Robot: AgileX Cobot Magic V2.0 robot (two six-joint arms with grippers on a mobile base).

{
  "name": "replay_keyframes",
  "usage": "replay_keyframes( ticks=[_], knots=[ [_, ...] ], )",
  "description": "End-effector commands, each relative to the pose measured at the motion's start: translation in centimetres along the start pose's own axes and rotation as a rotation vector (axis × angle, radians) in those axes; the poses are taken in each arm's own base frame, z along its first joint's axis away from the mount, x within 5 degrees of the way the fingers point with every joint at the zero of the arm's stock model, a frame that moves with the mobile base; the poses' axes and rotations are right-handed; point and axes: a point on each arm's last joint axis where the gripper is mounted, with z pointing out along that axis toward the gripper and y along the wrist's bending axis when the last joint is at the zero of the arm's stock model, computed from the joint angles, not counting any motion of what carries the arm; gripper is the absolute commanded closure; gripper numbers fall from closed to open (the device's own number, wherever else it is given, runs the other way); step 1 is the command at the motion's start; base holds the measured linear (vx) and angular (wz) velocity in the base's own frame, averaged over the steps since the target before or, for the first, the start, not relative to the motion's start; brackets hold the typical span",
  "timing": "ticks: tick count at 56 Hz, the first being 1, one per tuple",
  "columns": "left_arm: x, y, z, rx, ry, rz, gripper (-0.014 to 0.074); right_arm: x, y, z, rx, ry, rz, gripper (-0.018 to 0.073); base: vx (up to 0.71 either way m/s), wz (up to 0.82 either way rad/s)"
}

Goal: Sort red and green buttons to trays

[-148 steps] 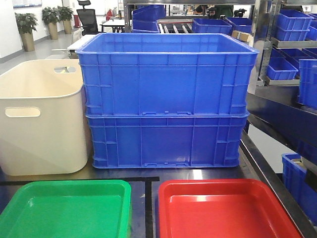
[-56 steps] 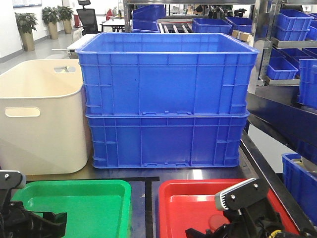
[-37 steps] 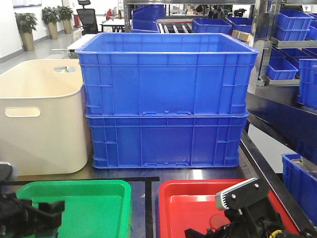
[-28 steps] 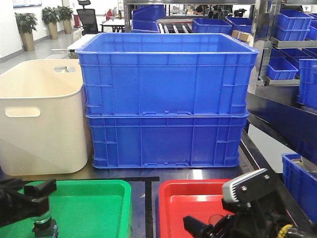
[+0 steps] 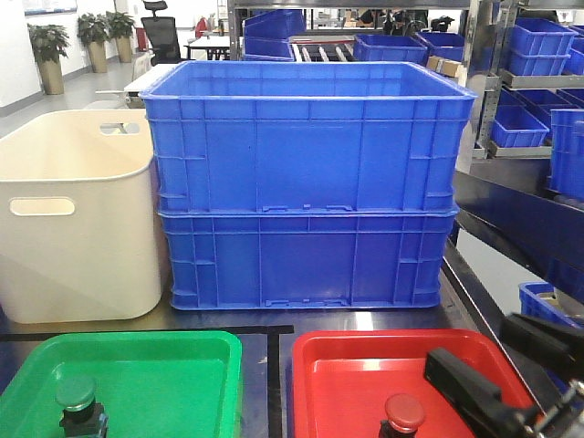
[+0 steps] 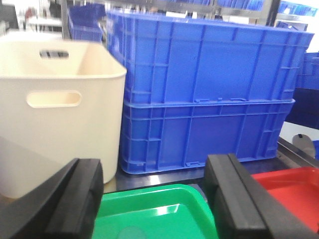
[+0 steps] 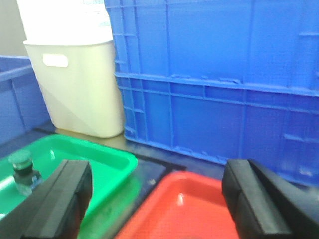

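Green button (image 5: 75,394): stands upright in the green tray (image 5: 164,351), near its front-left corner, cap up. 0.5 s ago the left arm's dark fingers were closed around it; now nothing touches it.
Red button (image 5: 403,412): sits inside the red tray (image 5: 365,351), toward the front middle, with no finger on it. 1.0 s ago the right arm covered this spot.
Left gripper (image 6: 154,199): jaws spread wide, nothing between them, green tray visible through the gap in its wrist view; gone from the front view, where it showed 0.5 s ago.
Right gripper (image 7: 157,196): fingers wide apart and empty, poised above the right rim of the red tray; in the front view only its dark fingers show at the lower right, pulled back from the red button.
Meaning for the task: both buttons appear released into trays of matching colour, so this pair looks sorted.
Against 2.6 s ago: both trays lay bare and no arm was in sight; now each tray holds 1 button.
Unchanged: 2 stacked blue crates (image 5: 306,182) and cream tub (image 5: 78,228) behind the trays.
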Motion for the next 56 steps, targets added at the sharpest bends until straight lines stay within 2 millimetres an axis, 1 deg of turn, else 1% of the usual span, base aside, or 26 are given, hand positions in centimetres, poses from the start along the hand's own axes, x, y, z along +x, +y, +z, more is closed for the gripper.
replay_keyframes(
  ticks=[1, 8, 39, 45, 49, 52, 54, 56],
  knots=[
    [-1.5, -0.2, -1.3, 0.014, -0.099, 0.038, 0.0076, -1.0, 0.4, -0.7, -0.034, -0.065, -0.035, -0.0019, 0.00, 0.00],
    [-1.6, -0.3, -2.1, 0.017, -0.124, 0.039, 0.0086, -0.9, 0.4, -0.9, -0.040, -0.069, -0.034, -0.0019, 0.00, 0.00],
    [-1.5, -0.2, -2.0, 0.016, -0.111, 0.039, 0.0094, -0.9, 0.4, -0.8, -0.039, -0.068, -0.034, -0.0019, 0.00, 0.00],
    [-1.6, -0.1, -2.3, -0.003, -0.118, 0.102, 0.0094, -0.9, 0.4, -0.8, -0.039, -0.068, -0.034, -0.0019, 0.00, 0.00],
    [-0.8, 0.1, -2.4, -0.026, -0.094, 0.151, 0.0100, -0.9, 0.4, -0.8, -0.039, -0.068, -0.034, -0.0019, 0.00, 0.00],
    [0.1, 0.5, -2.5, -0.063, -0.092, 0.174, 0.0124, -0.9, 0.4, -0.8, -0.038, -0.068, -0.034, -0.0019, 0.00, 0.00],
    [1.1, 0.7, -2.4, -0.085, -0.081, 0.176, 0.0155, -0.9, 0.4, -0.8, -0.039, -0.068, -0.034, -0.0019, 0.00, 0.00],
    [2.5, 1.1, -2.6, -0.126, -0.081, 0.177, 0.0205, -0.9, 0.4, -0.8, -0.039, -0.068, -0.034, -0.0019, 0.00, 0.00]
  ],
)
